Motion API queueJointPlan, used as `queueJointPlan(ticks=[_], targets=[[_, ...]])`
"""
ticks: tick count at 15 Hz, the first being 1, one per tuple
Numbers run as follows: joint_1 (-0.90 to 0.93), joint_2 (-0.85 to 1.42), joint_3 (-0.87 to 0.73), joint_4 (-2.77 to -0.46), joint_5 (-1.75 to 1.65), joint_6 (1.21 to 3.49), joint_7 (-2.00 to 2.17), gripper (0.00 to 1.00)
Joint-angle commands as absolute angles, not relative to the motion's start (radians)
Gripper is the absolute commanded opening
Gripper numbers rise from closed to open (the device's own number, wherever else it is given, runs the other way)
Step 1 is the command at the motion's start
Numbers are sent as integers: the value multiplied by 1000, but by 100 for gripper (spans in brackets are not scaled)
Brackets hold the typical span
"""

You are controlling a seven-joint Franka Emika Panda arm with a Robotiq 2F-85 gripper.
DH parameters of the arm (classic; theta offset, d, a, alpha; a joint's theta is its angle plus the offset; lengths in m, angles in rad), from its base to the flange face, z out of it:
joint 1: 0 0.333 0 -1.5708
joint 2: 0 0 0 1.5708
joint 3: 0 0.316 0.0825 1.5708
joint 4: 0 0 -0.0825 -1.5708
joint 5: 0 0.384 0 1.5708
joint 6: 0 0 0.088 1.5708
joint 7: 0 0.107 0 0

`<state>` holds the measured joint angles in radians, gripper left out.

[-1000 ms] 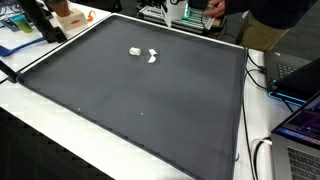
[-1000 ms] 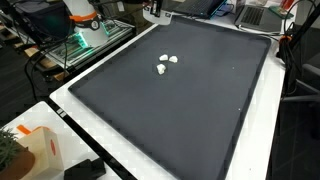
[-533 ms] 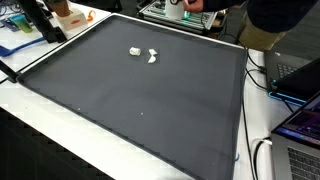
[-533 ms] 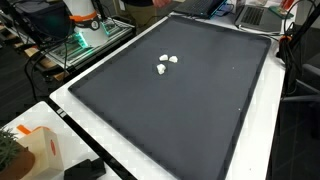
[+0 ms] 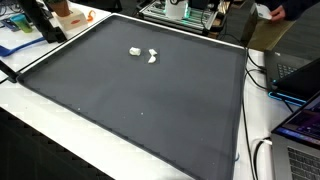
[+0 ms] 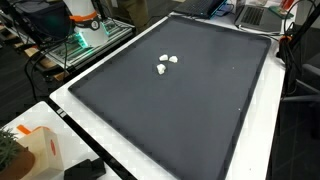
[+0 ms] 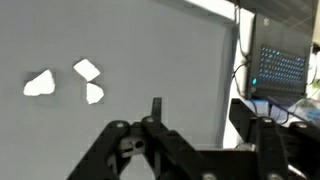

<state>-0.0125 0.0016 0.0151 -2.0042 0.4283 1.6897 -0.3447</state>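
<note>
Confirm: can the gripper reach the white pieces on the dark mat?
Probably yes. The white pieces lie in the open on the dark mat, nothing beside or over them. The gripper hangs above the mat with jaws apart and empty, pieces off to one side.

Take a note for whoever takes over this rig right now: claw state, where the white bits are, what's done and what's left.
Claw: open, holding nothing, above the dark mat.
White pieces: three, close together on the mat, off to one side of the claw in the wrist view; both exterior views show the pieces toward one end of the mat.
Done: a white item gripped and let go to a person.
Left: all three pieces lie untouched.
</note>
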Motion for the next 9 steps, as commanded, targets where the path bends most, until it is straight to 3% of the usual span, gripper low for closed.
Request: queueJointPlan(ticks=[1, 9], targets=[[-58, -109, -46, -2242, 377, 1969, -492, 99], [-39, -352, -95, -2711, 394, 2637, -605, 100]])
